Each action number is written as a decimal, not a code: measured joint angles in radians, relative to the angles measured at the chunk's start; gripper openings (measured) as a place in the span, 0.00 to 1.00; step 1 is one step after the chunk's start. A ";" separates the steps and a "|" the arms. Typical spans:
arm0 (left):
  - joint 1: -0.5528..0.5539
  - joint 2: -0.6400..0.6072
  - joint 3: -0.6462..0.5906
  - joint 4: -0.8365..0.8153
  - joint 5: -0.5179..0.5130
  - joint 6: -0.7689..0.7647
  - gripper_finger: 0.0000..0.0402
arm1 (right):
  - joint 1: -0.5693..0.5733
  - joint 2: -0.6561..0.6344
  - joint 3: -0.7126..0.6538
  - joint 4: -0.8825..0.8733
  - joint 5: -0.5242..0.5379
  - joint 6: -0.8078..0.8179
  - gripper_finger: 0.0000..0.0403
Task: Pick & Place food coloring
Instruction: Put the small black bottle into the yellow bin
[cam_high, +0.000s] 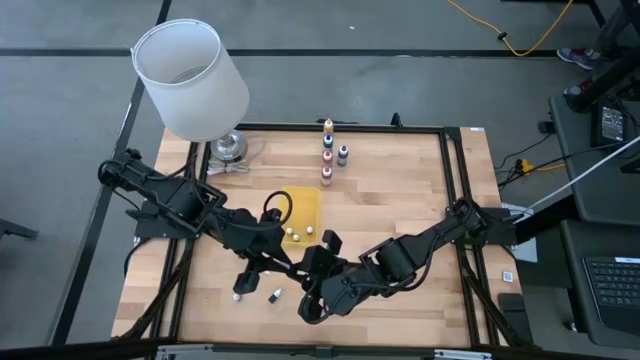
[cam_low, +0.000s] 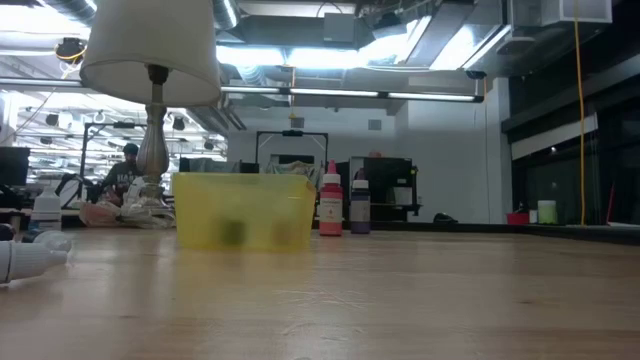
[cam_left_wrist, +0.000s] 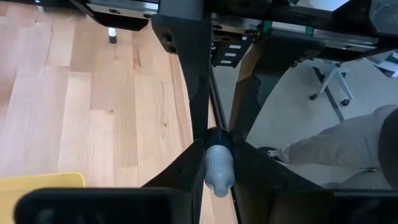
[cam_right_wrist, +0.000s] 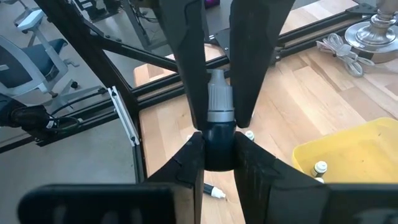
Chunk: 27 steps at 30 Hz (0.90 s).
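Note:
One small dropper bottle of food coloring, dark-bodied with a pale cap, is held in the air between both grippers near the table's near edge. My left gripper and my right gripper meet tip to tip, each shut on this bottle. The yellow tray lies just beyond them with a few white-capped bottles inside. Three more bottles are on the table. Several upright bottles stand near the far edge. My left gripper pinches the bottle's pale cap end between its two fingers, which lie along the bottle's length; the bottle is lifted clear of the table. My right gripper pinches the dark body between its two fingers from the opposite end, cap pointing away from it.
A lamp with a white shade and metal base stands at the far left corner, its cord coiled beside it. A black frame borders the table. Bare wood lies to the right of the tray. A person's leg shows beyond the table.

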<state>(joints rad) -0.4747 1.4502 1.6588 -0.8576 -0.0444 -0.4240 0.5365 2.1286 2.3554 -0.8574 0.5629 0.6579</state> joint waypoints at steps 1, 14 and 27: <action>0.000 0.000 0.000 -0.003 0.001 0.000 0.19 | 0.000 0.000 0.000 0.000 0.000 0.000 0.18; -0.002 -0.001 0.000 -0.035 0.038 -0.016 0.33 | 0.004 -0.001 0.000 0.001 0.008 -0.004 0.18; -0.001 -0.001 0.000 -0.028 -0.037 -0.007 0.33 | 0.004 -0.001 0.000 0.000 0.020 -0.008 0.18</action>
<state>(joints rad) -0.4759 1.4494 1.6585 -0.8860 -0.0818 -0.4313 0.5404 2.1281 2.3558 -0.8574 0.5832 0.6498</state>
